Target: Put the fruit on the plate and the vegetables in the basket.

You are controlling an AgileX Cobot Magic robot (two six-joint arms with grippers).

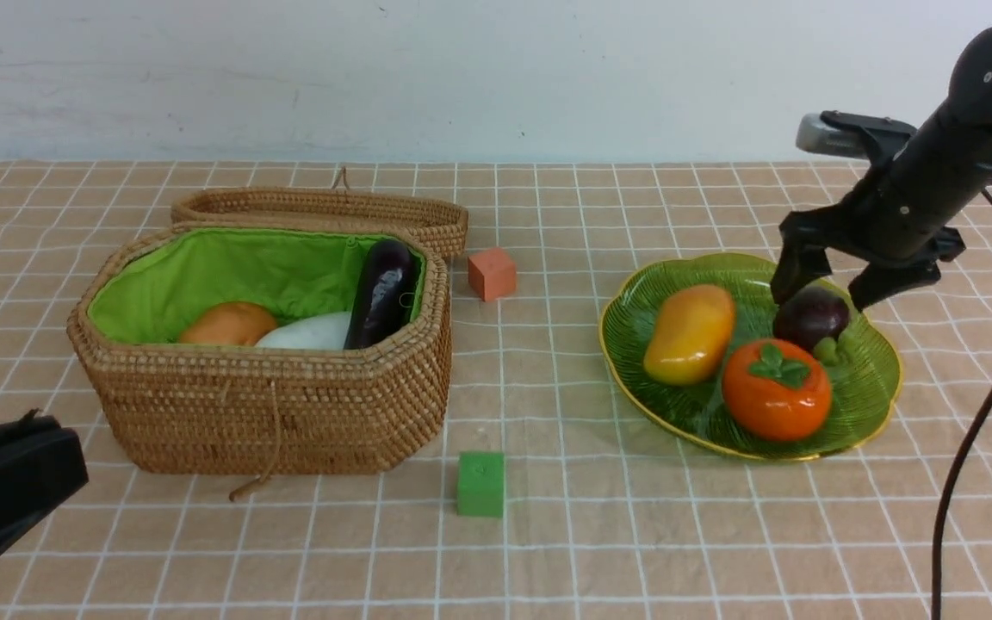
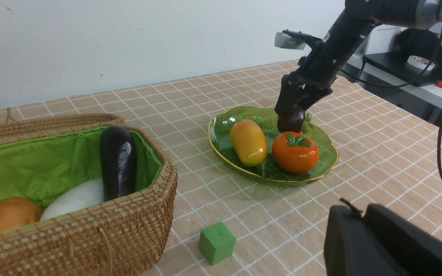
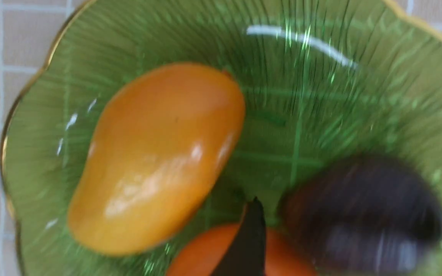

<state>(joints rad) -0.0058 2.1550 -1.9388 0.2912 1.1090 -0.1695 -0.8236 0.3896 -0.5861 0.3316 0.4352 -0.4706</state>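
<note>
The green glass plate holds the yellow mango, the orange persimmon and the dark mangosteen. My right gripper hangs open just over the mangosteen, a finger on each side with a gap showing. The wicker basket at the left holds the potato, white radish and purple eggplant. My left gripper is shut and empty, high at the near left, in front of the basket.
An orange cube sits behind the basket's right end, beside its open lid. A green cube lies on the cloth in front, between basket and plate. The right arm's cable hangs down at the far right.
</note>
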